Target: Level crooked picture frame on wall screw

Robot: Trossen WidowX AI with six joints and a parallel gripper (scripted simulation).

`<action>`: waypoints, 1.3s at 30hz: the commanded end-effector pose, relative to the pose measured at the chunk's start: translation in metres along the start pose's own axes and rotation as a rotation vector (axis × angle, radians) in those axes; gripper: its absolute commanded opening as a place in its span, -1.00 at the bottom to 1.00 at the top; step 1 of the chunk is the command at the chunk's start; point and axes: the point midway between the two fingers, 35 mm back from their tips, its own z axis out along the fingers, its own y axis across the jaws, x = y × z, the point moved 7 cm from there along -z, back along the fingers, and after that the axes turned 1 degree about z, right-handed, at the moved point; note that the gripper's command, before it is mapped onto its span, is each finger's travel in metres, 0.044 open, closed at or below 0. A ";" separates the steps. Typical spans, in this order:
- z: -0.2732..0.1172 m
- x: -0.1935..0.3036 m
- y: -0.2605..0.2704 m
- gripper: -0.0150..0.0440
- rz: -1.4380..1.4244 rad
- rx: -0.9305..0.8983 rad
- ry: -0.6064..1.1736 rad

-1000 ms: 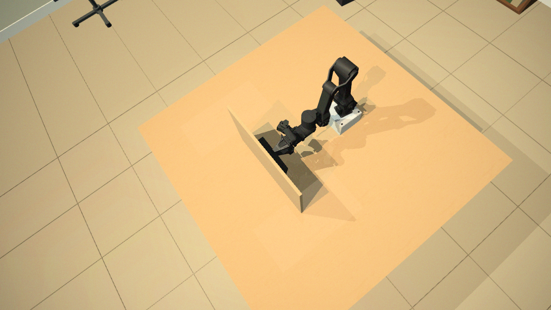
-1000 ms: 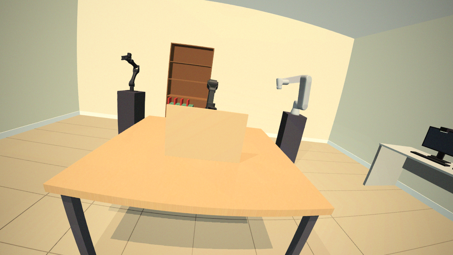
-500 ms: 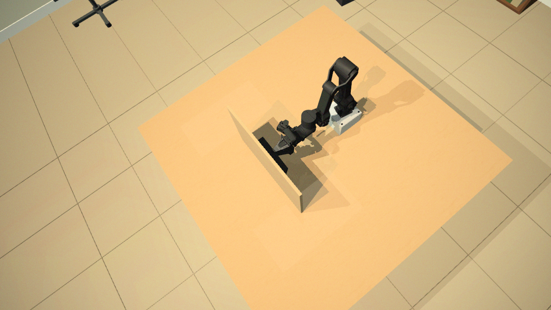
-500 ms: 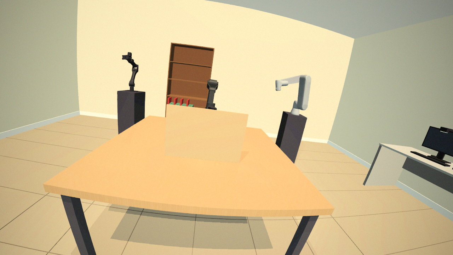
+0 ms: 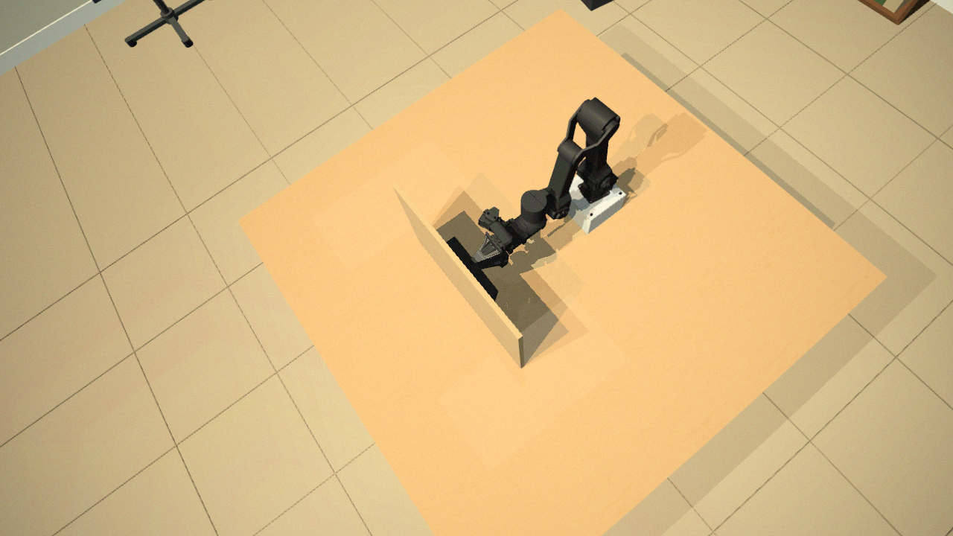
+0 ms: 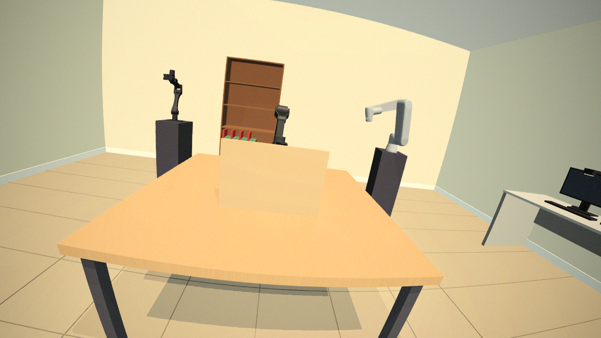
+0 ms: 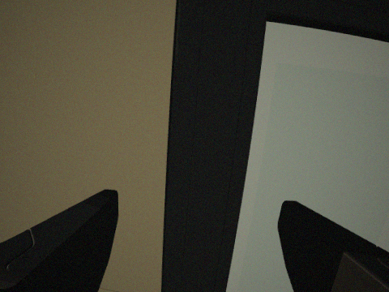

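The picture frame (image 5: 487, 284) (image 7: 207, 101), black with a pale picture (image 7: 324, 142), hangs on the near side of an upright tan panel (image 5: 459, 276) (image 6: 273, 178) (image 7: 81, 101). The wrist view shows its left border upright between my fingertips, and the picture's top edge sloping down to the right; its true tilt cannot be judged. My gripper (image 5: 473, 263) (image 7: 200, 208) is open, close in front of the frame, one finger over the panel at left and one over the picture at right. No contact is plain. Screw and notched strip are hidden; the panel hides the frame in the exterior view.
The panel stands on a wooden table (image 5: 699, 319) (image 6: 252, 248). The arm's white base (image 5: 603, 210) is on the frame's side of it. A bookshelf (image 6: 254, 94), two pedestals with other arms (image 6: 174, 142) (image 6: 386, 176) and a desk (image 6: 512, 218) stand away from the table.
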 end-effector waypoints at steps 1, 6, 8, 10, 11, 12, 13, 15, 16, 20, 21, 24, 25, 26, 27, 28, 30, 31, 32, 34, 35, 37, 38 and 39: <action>0.001 0.000 0.001 0.39 -0.005 -0.002 0.001; 0.001 0.000 0.001 -0.06 -0.005 -0.002 0.001; 0.001 0.000 0.001 -0.23 -0.005 -0.002 0.001; 0.001 0.000 0.001 -0.28 -0.005 -0.002 0.001; 0.001 0.000 0.001 -0.30 -0.005 -0.002 0.001; 0.001 0.000 0.001 -0.32 -0.005 -0.002 0.001; 0.001 0.000 0.001 -0.35 -0.005 -0.002 0.001; 0.001 0.000 0.001 -0.39 -0.005 -0.002 0.001; 0.001 0.000 0.001 -0.48 -0.005 -0.002 0.001; 0.001 0.000 0.001 -0.49 -0.005 -0.002 0.001; 0.001 0.000 0.001 -0.49 -0.005 -0.002 0.001; 0.001 0.000 0.001 -0.49 -0.005 -0.002 0.001; 0.001 0.000 0.001 -0.49 -0.005 -0.002 0.001; 0.001 0.000 0.001 -0.49 -0.005 -0.002 0.001; 0.001 0.000 0.001 -0.49 -0.005 -0.002 0.001; 0.000 0.000 0.001 -0.49 -0.005 -0.002 0.001; 0.000 0.000 0.002 -0.49 -0.005 -0.002 0.001; 0.000 0.000 0.002 -0.49 -0.005 -0.002 0.001; 0.000 0.000 0.003 -0.49 -0.005 -0.002 0.001; 0.000 0.000 0.003 -0.49 -0.005 -0.002 0.001; 0.000 0.000 0.004 -0.49 -0.004 -0.002 0.001; 0.000 0.000 0.004 -0.49 -0.004 -0.002 0.001; 0.000 0.000 0.005 -0.49 -0.004 -0.002 0.001; 0.000 0.000 0.005 -0.49 -0.004 -0.002 0.001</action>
